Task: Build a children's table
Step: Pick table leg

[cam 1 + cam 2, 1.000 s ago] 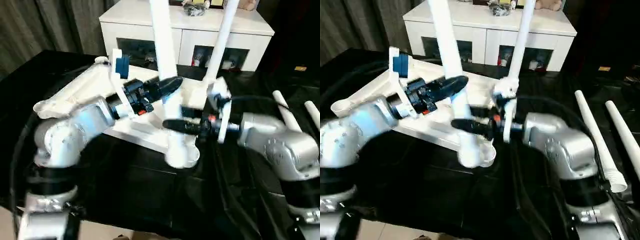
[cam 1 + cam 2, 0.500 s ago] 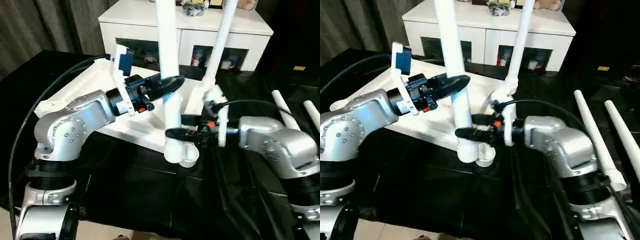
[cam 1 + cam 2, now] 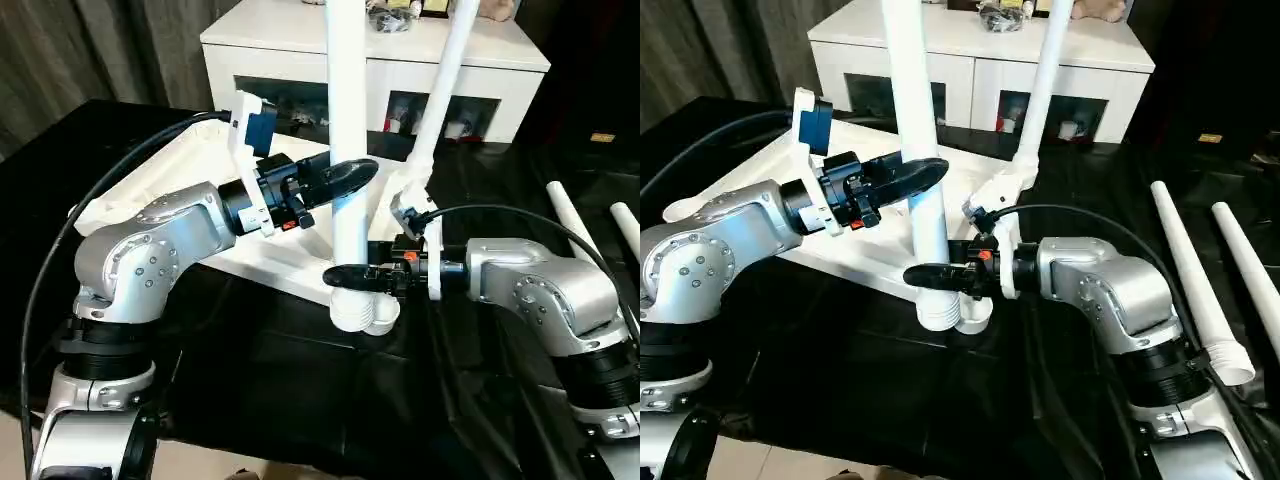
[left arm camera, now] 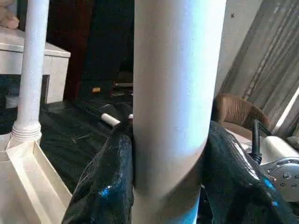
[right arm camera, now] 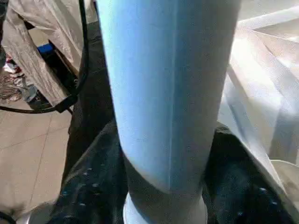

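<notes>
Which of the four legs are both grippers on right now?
The upright leg at the tabletop's near corner socket. The other upright leg stands untouched at the far corner; two loose legs lie on the black table.

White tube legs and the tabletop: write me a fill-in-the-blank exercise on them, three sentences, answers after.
1. The number of long tapered white tube legs standing upright in the white plastic rectangular tabletop is ___.
2. The number of spare white tube legs lying on the black-covered work table is ___.
3. The left gripper and right gripper both clasp the ___ upright leg.

Answers: one; two; nearer
</notes>
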You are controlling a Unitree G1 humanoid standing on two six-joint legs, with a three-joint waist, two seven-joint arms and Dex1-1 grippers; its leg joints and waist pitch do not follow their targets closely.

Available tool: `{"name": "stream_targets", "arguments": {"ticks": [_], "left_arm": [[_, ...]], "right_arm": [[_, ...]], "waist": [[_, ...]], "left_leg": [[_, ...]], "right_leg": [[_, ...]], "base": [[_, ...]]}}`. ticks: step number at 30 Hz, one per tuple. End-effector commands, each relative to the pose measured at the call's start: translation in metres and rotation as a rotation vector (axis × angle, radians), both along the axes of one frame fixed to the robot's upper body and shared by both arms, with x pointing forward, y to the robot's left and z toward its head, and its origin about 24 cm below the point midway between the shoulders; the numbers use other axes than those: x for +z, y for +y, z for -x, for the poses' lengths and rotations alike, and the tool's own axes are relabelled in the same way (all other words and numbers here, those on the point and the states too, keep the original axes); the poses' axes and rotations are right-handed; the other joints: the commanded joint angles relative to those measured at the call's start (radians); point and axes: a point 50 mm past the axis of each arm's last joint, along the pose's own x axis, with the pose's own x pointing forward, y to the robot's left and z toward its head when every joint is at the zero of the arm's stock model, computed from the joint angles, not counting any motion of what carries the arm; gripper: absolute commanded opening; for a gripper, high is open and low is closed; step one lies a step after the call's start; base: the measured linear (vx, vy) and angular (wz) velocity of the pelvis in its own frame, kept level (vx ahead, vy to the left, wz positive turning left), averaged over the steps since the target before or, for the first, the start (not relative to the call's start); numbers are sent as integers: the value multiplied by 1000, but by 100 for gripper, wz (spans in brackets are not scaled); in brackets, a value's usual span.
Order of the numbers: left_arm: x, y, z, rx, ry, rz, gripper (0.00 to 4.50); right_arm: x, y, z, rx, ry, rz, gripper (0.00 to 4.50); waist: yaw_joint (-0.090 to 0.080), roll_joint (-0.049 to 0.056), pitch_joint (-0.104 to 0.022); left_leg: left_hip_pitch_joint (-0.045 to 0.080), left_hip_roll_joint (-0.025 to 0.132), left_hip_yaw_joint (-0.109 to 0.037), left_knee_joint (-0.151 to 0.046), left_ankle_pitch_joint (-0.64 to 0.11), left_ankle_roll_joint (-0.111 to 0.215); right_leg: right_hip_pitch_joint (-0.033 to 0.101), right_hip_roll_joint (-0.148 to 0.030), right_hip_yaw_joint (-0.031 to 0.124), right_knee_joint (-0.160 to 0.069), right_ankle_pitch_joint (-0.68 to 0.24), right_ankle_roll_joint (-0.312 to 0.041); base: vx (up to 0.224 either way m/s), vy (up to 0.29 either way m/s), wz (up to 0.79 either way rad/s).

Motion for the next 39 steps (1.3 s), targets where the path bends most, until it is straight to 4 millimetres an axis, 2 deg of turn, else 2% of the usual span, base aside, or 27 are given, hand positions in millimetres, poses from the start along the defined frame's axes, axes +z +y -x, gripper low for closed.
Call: {"name": "stream_targets", "arguments": {"ticks": [1,8,9,10,13,15,18,22,23,24,25,26,27,28,29,30,31,32,33,34,35,37,38,39], "left_arm": [[5,-4,3,-36,-30,3,177],[3,-2,-1,3,-6,1,177],[3,-3,-1,-7,13,14,233],[2,-2,-1,-7,16,11,247],[0,1,-1,4,18,1,253],[-2,4,0,5,22,7,282],[-4,18,-6,73,5,9,299],[-6,32,-14,169,-45,-20,339],[-11,38,-17,192,-72,-74,346],[-37,45,-22,187,-145,-345,350],[-60,47,-23,126,-192,-558,353],[-77,49,-21,67,-219,-699,353],[-87,49,-19,24,-228,-745,353],[-88,49,-19,19,-229,-751,353],[-93,47,-19,-14,-216,-742,353],[-100,46,-21,-59,-205,-752,353],[-101,46,-22,-67,-203,-758,353],[-105,47,-24,-78,-200,-771,353],[-108,47,-27,-83,-209,-793,353],[-112,47,-31,-92,-224,-826,353],[-113,47,-31,-93,-225,-829,353],[-119,46,-38,-107,-243,-873,353],[-122,46,-41,-113,-248,-894,353],[-125,46,-43,-112,-248,-912,353]], "right_arm": [[3,-1,-2,-5,-1,8,196],[2,-2,0,-4,-1,5,186],[2,-2,0,-5,-2,4,186],[2,-3,-1,-11,-5,1,186],[3,-4,-1,-30,-14,-8,185],[4,-7,-2,-59,-21,-20,185],[4,-20,-9,-178,-33,-24,185],[3,-28,-14,-254,-45,-20,185],[3,-32,-16,-293,-56,-10,185],[-2,-42,-20,-379,-96,48,185],[-6,-46,-21,-415,-129,88,185],[-9,-49,-22,-434,-152,115,185],[-12,-51,-20,-448,-159,126,185],[-12,-52,-20,-449,-160,127,185],[-14,-53,-18,-447,-166,142,185],[-17,-55,-11,-427,-182,147,185],[-17,-55,-10,-419,-187,140,185],[-18,-56,-7,-404,-191,138,185],[-19,-57,-5,-400,-191,149,185],[-20,-59,-1,-398,-186,161,184],[-20,-59,-1,-397,-185,162,184],[-20,-59,4,-382,-187,163,184],[-20,-60,7,-374,-189,165,184],[-21,-60,9,-369,-190,170,184]], "waist": [[0,1,-72],[-1,1,-72],[-1,1,-72],[-1,1,-72],[-1,0,-72],[0,0,-73],[0,2,-73],[-3,4,-72],[-2,5,-72],[-3,5,-72],[0,7,-69],[-1,14,-71],[-4,10,-72],[-4,18,-73],[-3,24,-78],[1,30,-78],[0,27,-80],[0,31,-80],[-3,26,-81],[-3,37,-79],[-7,26,-77],[-6,30,-75],[-9,38,-73],[-9,31,-71]], "left_leg": [[10,19,-2,-69,-178,-33],[11,19,-2,-69,-183,-34],[11,19,-3,-69,-182,-35],[11,19,-2,-68,-182,-35],[10,18,-2,-69,-177,-33],[10,18,-2,-68,-174,-32],[10,18,-2,-68,-174,-35],[13,15,-2,-71,-198,-43],[13,16,-4,-71,-192,-42],[13,16,-4,-72,-192,-44],[9,14,-12,-78,-200,-34],[16,17,-7,-77,-210,-50],[16,17,-8,-77,-212,-60],[15,16,-9,-78,-204,-63],[21,19,-6,-75,-194,-75],[21,18,-3,-73,-192,-70],[21,19,-2,-71,-194,-72],[16,19,-5,-73,-186,-66],[13,19,-6,-73,-188,-62],[15,17,-6,-73,-198,-59],[14,16,-7,-74,-230,-51],[12,15,-7,-74,-228,-47],[18,16,-6,-73,-263,-48],[18,13,-4,-73,-272,-40]], "right_leg": [[52,-40,30,-59,-186,-216],[52,-40,30,-59,-190,-215],[52,-40,29,-58,-185,-217],[52,-40,29,-58,-183,-218],[53,-40,29,-58,-183,-216],[53,-40,29,-58,-182,-217],[52,-40,29,-59,-186,-215],[50,-38,29,-66,-228,-188],[50,-39,29,-67,-226,-180],[50,-38,29,-65,-223,-178],[46,-39,29,-81,-294,-116],[42,-39,31,-74,-293,-106],[43,-40,33,-71,-279,-103],[44,-42,33,-72,-265,-112],[42,-42,33,-63,-199,-145],[41,-42,33,-65,-152,-172],[44,-39,32,-58,-123,-185],[51,-40,31,-54,-77,-205],[56,-41,30,-48,-50,-223],[55,-40,29,-51,-59,-227],[62,-44,31,-56,-104,-226],[63,-45,31,-60,-123,-223],[59,-47,33,-67,-184,-214],[59,-44,33,-78,-234,-201]], "base": [[0,0,0],[0,0,0],[0,0,0],[0,0,0],[0,0,0],[0,0,0],[0,0,0],[0,0,0],[0,0,0],[0,0,0],[0,0,0],[0,0,0],[0,0,0],[0,0,0],[0,0,0],[0,0,0],[0,0,0],[0,0,0],[0,0,0],[0,0,0],[0,0,0],[0,0,0],[0,0,0],[0,0,0]]}}
